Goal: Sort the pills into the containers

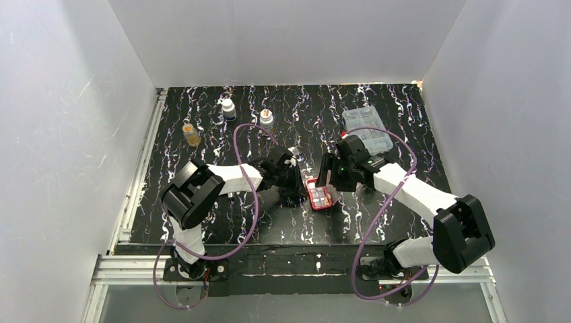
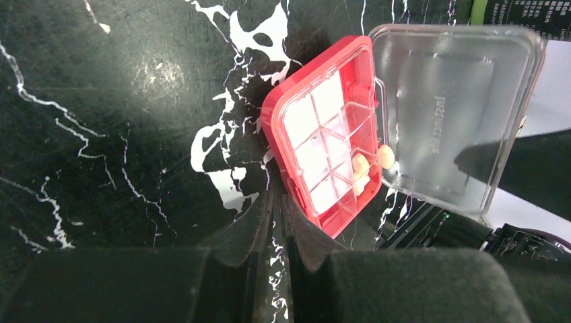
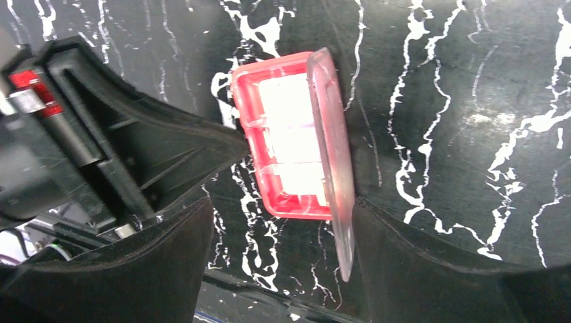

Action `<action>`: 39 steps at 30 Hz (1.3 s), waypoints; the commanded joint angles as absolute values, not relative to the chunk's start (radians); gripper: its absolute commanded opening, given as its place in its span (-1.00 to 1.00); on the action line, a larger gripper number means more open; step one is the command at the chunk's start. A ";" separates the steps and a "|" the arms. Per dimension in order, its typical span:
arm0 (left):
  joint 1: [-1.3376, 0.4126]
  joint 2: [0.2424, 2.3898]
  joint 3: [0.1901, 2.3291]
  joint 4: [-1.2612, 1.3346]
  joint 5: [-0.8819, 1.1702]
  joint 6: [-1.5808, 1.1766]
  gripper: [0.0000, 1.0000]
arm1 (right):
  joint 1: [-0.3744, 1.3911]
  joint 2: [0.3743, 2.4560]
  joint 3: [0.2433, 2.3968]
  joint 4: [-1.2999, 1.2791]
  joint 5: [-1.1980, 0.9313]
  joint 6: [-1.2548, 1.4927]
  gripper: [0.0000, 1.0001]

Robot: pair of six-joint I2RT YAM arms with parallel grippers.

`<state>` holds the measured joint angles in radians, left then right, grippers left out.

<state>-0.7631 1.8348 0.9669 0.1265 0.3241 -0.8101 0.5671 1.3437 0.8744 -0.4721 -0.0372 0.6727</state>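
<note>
The red pill case (image 1: 319, 196) lies in the middle of the table with its clear lid (image 2: 458, 114) swung open. Its whitish compartments (image 2: 316, 134) show in the left wrist view, with two pale pills (image 2: 361, 163) at the hinge side. My left gripper (image 2: 277, 202) is shut, empty, its tips at the case's left edge (image 1: 298, 191). My right gripper (image 3: 283, 210) is open and straddles the case's near end (image 1: 328, 180). The upright lid (image 3: 333, 155) rests against the inner face of its right finger (image 3: 404, 256).
Three small bottles (image 1: 229, 109) (image 1: 267, 118) (image 1: 192, 134) stand at the back left. A clear compartment box (image 1: 367, 129) sits at the back right. White walls enclose the black marbled table (image 1: 202, 222). A metal rail runs along the near edge.
</note>
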 commanded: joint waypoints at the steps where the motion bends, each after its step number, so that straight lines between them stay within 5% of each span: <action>1: -0.767 1.854 1.004 0.129 0.350 -0.816 -0.83 | 0.588 1.356 0.936 -0.476 -0.066 0.696 0.62; 13: -0.768 1.859 1.007 0.137 0.369 -0.814 -0.84 | 0.601 1.375 0.962 -0.520 -0.031 0.698 0.61; 39: -0.768 1.864 1.014 0.150 0.390 -0.815 -0.85 | 0.616 1.402 0.987 -0.530 -0.064 0.698 0.22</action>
<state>-0.7631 1.8629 0.9813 0.1373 0.3722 -0.8196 0.6102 1.3968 0.9404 -0.5218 -0.0638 0.7033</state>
